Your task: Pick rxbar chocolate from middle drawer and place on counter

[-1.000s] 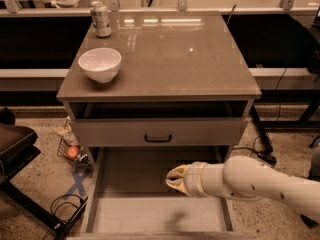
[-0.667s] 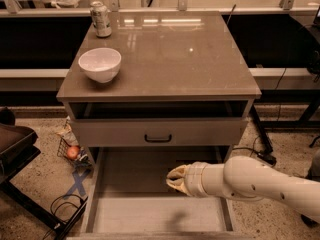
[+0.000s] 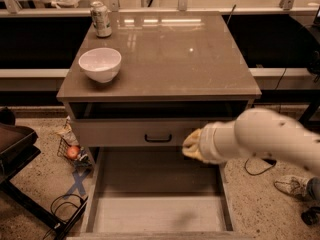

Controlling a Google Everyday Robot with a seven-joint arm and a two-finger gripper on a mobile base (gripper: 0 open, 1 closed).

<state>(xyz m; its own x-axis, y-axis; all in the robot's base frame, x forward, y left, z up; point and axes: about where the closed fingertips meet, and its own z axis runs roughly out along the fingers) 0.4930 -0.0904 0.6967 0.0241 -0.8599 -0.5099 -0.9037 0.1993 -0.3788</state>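
The middle drawer (image 3: 155, 184) is pulled out at the bottom of the view, and the part of its pale floor that shows is bare. The rxbar chocolate is not in view. My gripper (image 3: 191, 144), with pale yellowish fingers, is above the drawer's back right part, in front of the grey drawer front just right of its black handle (image 3: 158, 137). My white arm (image 3: 265, 136) comes in from the right. The glossy grey-brown counter (image 3: 170, 59) lies above.
A white bowl (image 3: 100, 64) and a drink can (image 3: 101, 19) stand on the counter's left side. On the floor at the left are a wire basket with an apple (image 3: 73, 152) and a dark chair (image 3: 15, 144). A shoe (image 3: 292, 185) and cables lie at the right.
My gripper has risen from low over the drawer floor to the level of the upper drawer front and moved slightly right. Nothing else has moved.
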